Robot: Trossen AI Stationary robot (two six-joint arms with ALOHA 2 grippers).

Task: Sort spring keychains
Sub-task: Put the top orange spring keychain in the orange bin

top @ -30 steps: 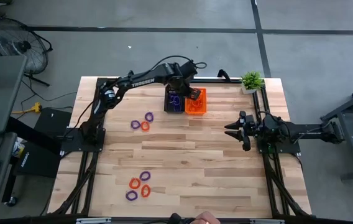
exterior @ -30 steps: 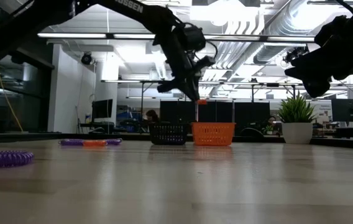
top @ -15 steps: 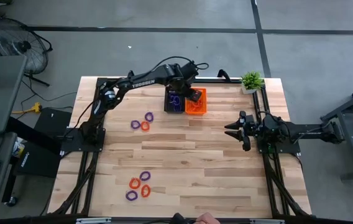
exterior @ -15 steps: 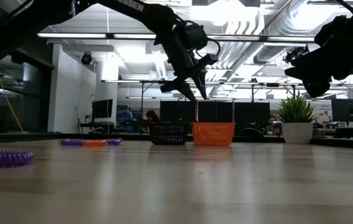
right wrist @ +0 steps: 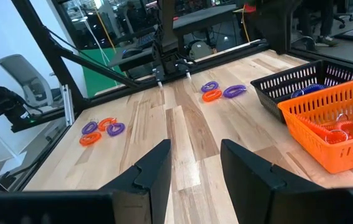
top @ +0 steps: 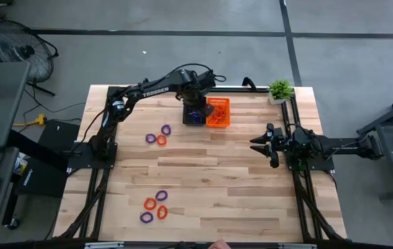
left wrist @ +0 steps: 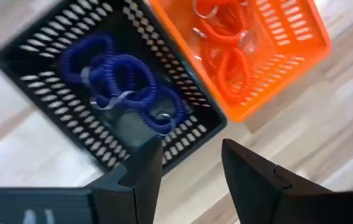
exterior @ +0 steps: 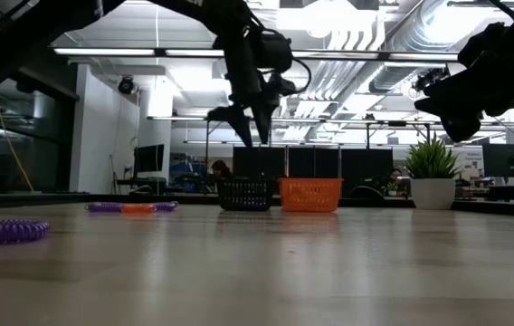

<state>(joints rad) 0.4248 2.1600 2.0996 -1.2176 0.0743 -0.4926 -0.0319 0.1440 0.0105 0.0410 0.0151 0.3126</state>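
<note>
My left gripper (left wrist: 192, 155) hangs open and empty over the black basket (top: 194, 115), pointing steeply down. That basket holds purple spring keychains (left wrist: 123, 81). The orange basket (top: 218, 112) beside it holds orange ones (left wrist: 226, 46). Loose keychains lie flat on the table in two groups: two purple and an orange one (top: 158, 136) at the middle left, and several purple and orange ones (top: 153, 206) near the front edge. My right gripper (top: 255, 145) waits open at the table's right side, pointing level toward the left.
A small potted plant (top: 280, 90) stands at the far right corner. The two baskets sit side by side at the far edge. Bare wood (top: 224, 180) stretches between the loose keychain groups and the right arm.
My left gripper opened over the orange basket and let go of an orange keychain, which no longer shows at its fingertips. It then swung toward the table's left, tipped more steeply down, and now stands over the black basket.
</note>
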